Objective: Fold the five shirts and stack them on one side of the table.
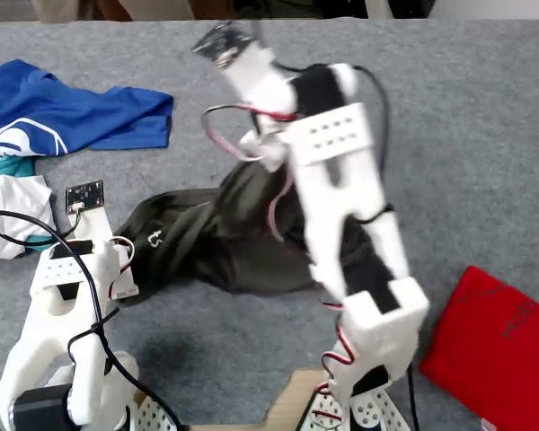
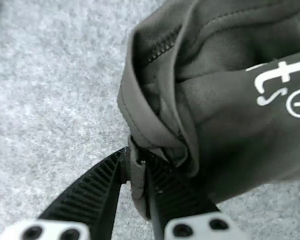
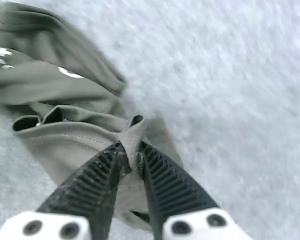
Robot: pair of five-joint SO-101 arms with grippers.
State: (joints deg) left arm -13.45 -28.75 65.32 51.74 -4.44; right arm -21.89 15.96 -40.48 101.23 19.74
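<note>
Dark shirt: lying between the claws, left gripper clamping its 9 o'clock end, right gripper pinching its 12 o'clock edge.

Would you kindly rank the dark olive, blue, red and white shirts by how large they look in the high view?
1. Dark olive crumpled shirt, largest, though partly behind an arm.
2-3. Blue crumpled shirt and red folded shirt look alike; the red runs off the edge.
4. White crumpled shirt, smallest, also cut by the edge.
</note>
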